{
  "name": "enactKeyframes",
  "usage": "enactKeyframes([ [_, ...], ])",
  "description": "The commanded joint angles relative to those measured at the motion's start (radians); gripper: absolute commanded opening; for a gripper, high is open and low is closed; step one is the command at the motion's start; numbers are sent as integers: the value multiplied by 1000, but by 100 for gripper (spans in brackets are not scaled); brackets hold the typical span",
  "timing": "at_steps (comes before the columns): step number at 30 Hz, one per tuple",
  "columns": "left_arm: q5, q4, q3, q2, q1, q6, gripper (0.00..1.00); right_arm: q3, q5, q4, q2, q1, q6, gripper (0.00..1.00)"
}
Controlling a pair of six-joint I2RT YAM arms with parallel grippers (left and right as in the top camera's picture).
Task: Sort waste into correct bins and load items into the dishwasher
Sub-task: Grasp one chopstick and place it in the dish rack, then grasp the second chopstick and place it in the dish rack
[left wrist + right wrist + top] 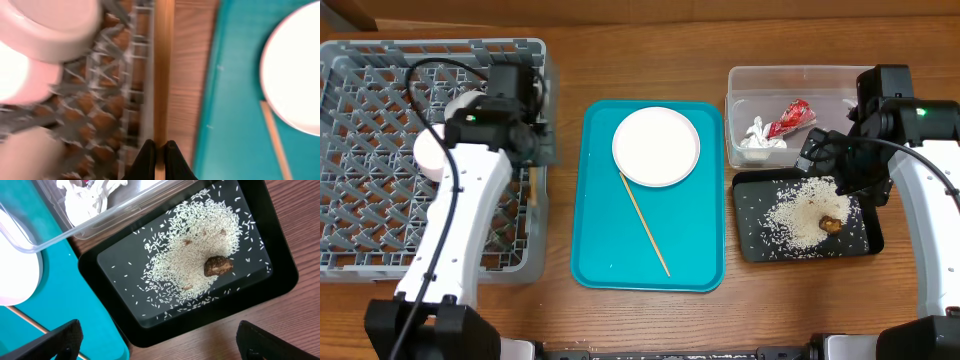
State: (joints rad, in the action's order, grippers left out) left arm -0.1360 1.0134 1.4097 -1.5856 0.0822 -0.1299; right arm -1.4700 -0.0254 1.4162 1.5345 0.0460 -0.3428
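The left fingers [146, 161] are closed on a thin wooden chopstick [163, 75], which runs straight out ahead of them over the right edge of the grey dish rack [360, 200]. Held this way and lined up with the lattice, it looks meant to be slid in among the pegs rather than dropped across them. It is pale, straight and very slender, so the pinch is narrow. Just inside the rack sit a grey bowl [50, 25] and a pale pink bowl [17, 75], both blurred.

The right fingers [60, 341] are spread wide with nothing between them, hovering above the black tray [280, 280], where rice [195, 255] and a brown lump [218, 265] lie together. Beside it, the clear tub [790, 72] holds the red wrapper [790, 118] and the tissue [757, 137]. The white plate [656, 146] and a second chopstick [645, 222] lie on the turquoise tray [605, 250], on the desk [650, 320].
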Motion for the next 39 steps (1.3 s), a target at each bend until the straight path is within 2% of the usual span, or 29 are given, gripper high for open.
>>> enactKeyframes([
  [1,-20,-23,-1,-42,-54,116,6,-24,5,1,-29,2,2,100],
  [3,-16,-27,-1,-63,-69,116,13,-24,5,1,-29,2,2,100],
  [4,-10,-26,0,-71,-72,116,22,-24,5,1,-29,2,2,100],
  [6,24,-26,0,-75,-72,116,47,-24,5,1,-29,2,2,100],
  [7,54,-25,1,-74,-70,116,55,-24,5,1,-29,2,2,100],
  [11,199,-20,12,-57,-43,92,63,-24,5,1,-29,2,2,100],
  [14,314,-10,12,-48,8,3,64,-24,5,3,-29,2,2,100],
  [17,341,15,-2,-56,110,-120,69,-24,5,3,-29,2,2,100],
  [21,328,-28,-66,-92,263,-241,69,-24,5,3,-29,2,2,100],
  [24,254,-82,-132,-144,377,-347,70,-24,6,3,-29,2,2,100],
  [31,180,-101,-153,-300,489,-384,68,-24,6,3,-29,2,2,100],
  [35,181,-94,-153,-362,500,-391,57,-24,6,3,-29,2,2,100],
  [37,181,-87,-153,-385,500,-391,48,-24,6,3,-29,2,2,100],
  [39,180,-72,-153,-389,499,-391,30,-24,6,4,-29,2,2,100],
])
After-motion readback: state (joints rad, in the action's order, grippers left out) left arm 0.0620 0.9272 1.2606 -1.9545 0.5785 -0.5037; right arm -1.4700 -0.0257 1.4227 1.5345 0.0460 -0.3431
